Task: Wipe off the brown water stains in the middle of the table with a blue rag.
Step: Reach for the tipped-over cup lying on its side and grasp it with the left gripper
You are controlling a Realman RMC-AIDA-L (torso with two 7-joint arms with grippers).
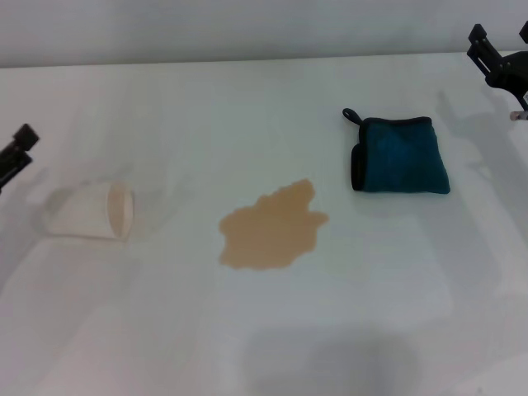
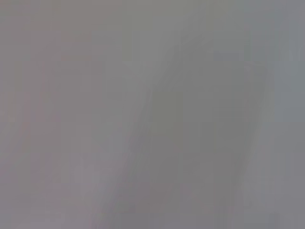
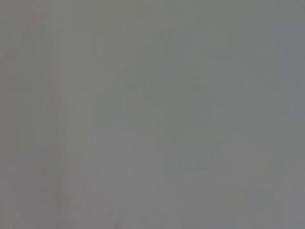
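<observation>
Both end effectors are sitting at the bench edges: right end effector at the far right corner, left end effector at the left; the right one is open, but I cannot tell the left one's finger state. The brown water stains are spreading mid-bench, the blue rag lying untouched just right, a tipped paper cup left.

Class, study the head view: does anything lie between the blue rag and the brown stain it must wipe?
Nothing visible does. Only bare table separates the blue rag from the brown water stains. The tipped paper cup lies on the stain's far side.
</observation>
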